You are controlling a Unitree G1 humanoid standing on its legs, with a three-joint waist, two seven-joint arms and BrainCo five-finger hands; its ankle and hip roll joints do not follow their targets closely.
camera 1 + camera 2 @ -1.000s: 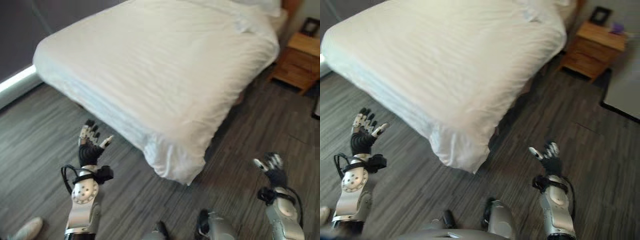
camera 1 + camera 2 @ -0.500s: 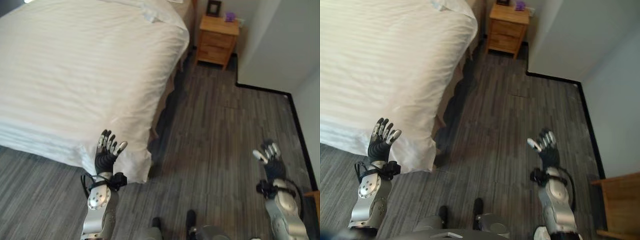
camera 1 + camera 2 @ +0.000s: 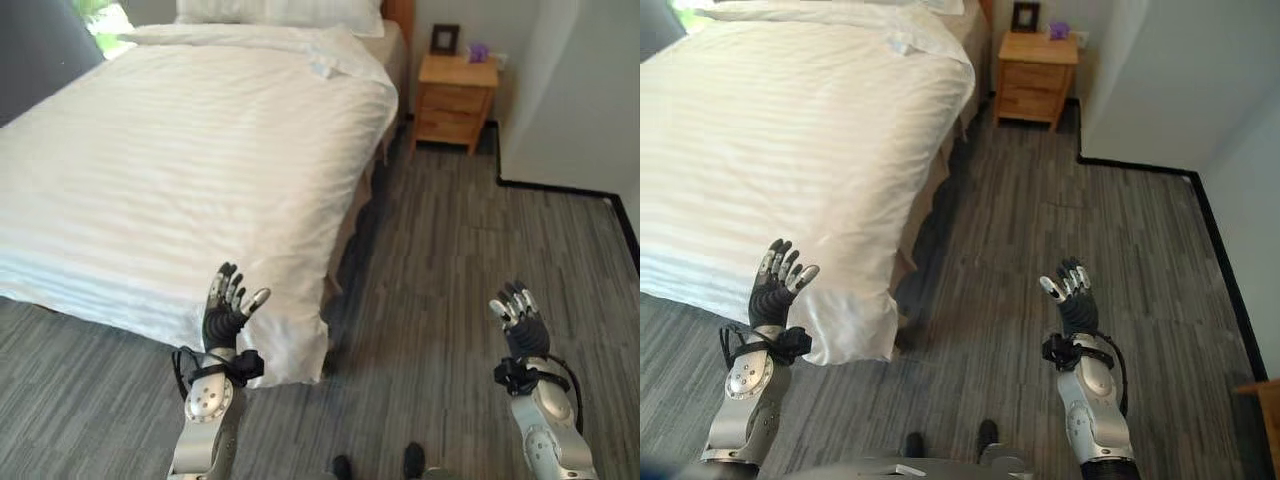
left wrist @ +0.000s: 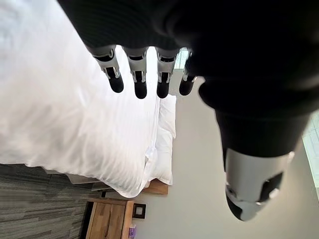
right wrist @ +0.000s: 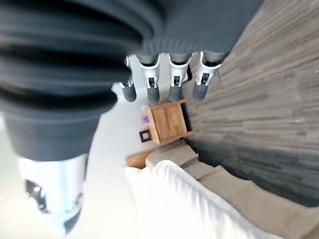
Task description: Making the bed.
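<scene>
— White duvet (image 3: 190, 170) fills the upper left of the frame and lies smooth over the bed (image 3: 985, 35); its near corner hangs down toward the grey plank floor (image 3: 450, 260) at lower centre-left. Pillows (image 3: 280, 12) sit at the top edge, and a wooden nightstand (image 3: 455, 95) stands at upper right, past the head of the bed.

— And the hands?

— Left hand (image 3: 228, 305) is raised at lower left, just in front of the hanging corner, fingers (image 4: 139, 79) straight and spread, holding nothing. Right hand (image 3: 520, 315) is at lower right over bare floor, well apart from the bed, its fingers (image 5: 174, 87) equally straight and empty.

— What could go wrong?

— I'd judge the corner is the risk. If the left hand closes on it and pulls, the smooth top could drag into wrinkles or slide off square. With the right hand so far off, any tug would be one-sided.

— Any change from half a second ago?

— The whole view has swung, so the camera moved: more of the bed's head, the pillows and the nightstand now show. Both hands keep their open, raised pose, and the left still sits by that corner.
</scene>
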